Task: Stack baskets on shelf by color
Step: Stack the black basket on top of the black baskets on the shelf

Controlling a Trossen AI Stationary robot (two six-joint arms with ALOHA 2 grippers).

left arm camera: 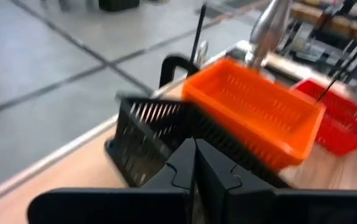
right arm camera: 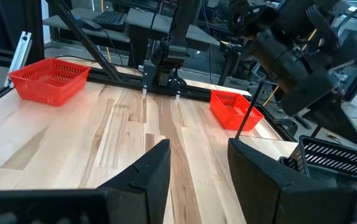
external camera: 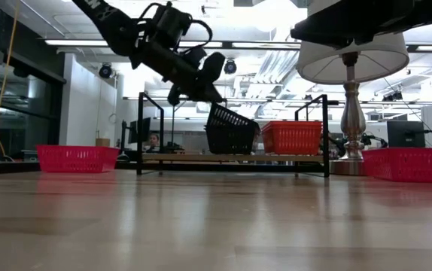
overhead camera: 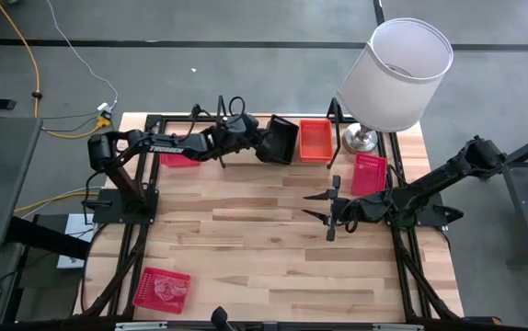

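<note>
My left gripper point(external camera: 199, 89) is shut on a black mesh basket point(overhead camera: 279, 142) at the shelf point(external camera: 141, 128) along the table's far edge. An orange basket point(overhead camera: 315, 141) sits on the shelf's wood base just right of the black one. One red basket point(overhead camera: 369, 173) lies on the table by the lamp. Another point(overhead camera: 177, 158) lies under my left arm, and a third point(overhead camera: 161, 290) is at the near left corner. My right gripper point(overhead camera: 324, 207) hovers open over the table's middle right, touching nothing. My left gripper pinches the black basket by the top edge of one wall point(left arm camera: 185, 134), on the side toward the table's left. The fingers point(left arm camera: 219, 174) come slanting down from the left. The basket point(external camera: 231, 129) hangs tilted below them, its low side down at the shelf base beside the orange basket point(left arm camera: 253, 115).
A lamp with a white shade point(overhead camera: 397, 74) and metal foot point(overhead camera: 361, 140) stands at the far right corner, close to the shelf's right end. Black arm rails run along both table sides. Bare wood lies between the shelf and the near edge.
</note>
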